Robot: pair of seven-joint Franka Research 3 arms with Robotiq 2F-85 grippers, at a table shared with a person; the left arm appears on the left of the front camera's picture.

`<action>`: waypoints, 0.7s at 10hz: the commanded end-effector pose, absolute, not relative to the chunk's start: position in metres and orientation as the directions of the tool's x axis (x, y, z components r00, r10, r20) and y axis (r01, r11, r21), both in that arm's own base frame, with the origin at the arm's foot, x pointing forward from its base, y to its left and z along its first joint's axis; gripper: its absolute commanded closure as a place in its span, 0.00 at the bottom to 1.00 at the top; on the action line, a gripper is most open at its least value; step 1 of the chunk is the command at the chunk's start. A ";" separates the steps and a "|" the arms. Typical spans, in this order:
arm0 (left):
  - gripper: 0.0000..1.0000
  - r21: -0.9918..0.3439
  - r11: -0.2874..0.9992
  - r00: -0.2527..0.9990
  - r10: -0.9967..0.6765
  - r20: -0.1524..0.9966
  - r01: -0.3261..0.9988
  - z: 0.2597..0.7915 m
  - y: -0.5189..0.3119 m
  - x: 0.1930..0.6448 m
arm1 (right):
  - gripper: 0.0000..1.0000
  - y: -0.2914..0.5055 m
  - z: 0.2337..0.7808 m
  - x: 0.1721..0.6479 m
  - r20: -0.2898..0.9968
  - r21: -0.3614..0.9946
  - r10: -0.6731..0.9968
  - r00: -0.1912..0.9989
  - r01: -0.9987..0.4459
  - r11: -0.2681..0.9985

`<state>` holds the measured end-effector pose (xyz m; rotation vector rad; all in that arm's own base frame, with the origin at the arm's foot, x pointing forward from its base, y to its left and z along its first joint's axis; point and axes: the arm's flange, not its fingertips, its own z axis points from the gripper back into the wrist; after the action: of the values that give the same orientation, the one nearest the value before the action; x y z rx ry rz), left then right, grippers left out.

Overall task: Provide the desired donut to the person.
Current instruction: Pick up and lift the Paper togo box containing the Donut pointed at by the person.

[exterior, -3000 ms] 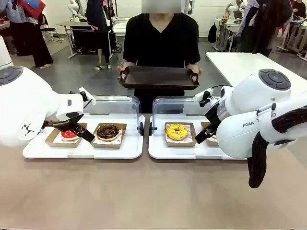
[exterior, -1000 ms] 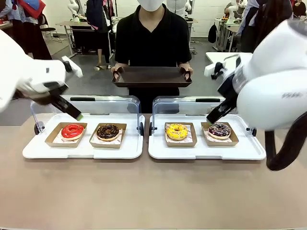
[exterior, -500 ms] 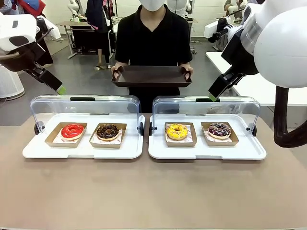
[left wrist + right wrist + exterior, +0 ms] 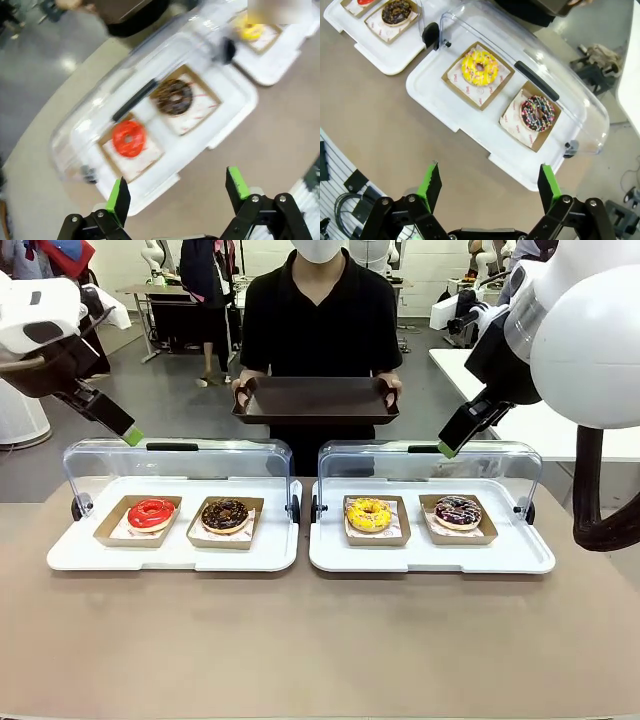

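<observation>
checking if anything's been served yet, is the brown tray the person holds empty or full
Empty: in the front view the brown tray shows a bare inside, with nothing lying on it.

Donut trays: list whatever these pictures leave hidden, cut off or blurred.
Right wrist view: red donut cut off by the top edge.
Left wrist view: motion blur smears the chocolate donut; its topping is unreadable.
Front view: the table hides the person below the waist.
</observation>
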<state>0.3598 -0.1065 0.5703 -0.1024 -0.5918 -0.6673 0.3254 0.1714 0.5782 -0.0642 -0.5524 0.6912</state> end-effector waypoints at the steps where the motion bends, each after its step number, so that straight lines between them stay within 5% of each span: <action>1: 0.00 -0.303 0.606 0.642 -0.479 0.599 0.735 0.591 -0.068 0.365 | 0.00 0.147 0.583 0.329 0.491 -0.096 0.612 0.620 -0.659 0.746; 3: 0.00 -0.449 0.427 0.617 -0.468 0.633 0.785 0.591 -0.023 0.375 | 0.00 0.104 0.586 0.342 0.549 0.064 0.578 0.604 -0.720 0.691; 7: 0.00 -0.438 0.397 0.583 -0.415 0.698 0.807 0.586 0.073 0.390 | 0.00 0.009 0.582 0.361 0.736 0.221 0.513 0.441 -0.874 0.433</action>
<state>0.3730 0.0618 0.5862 -0.8632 -0.5308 -0.8133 0.3545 0.0269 0.5832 0.5491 -0.6529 0.8885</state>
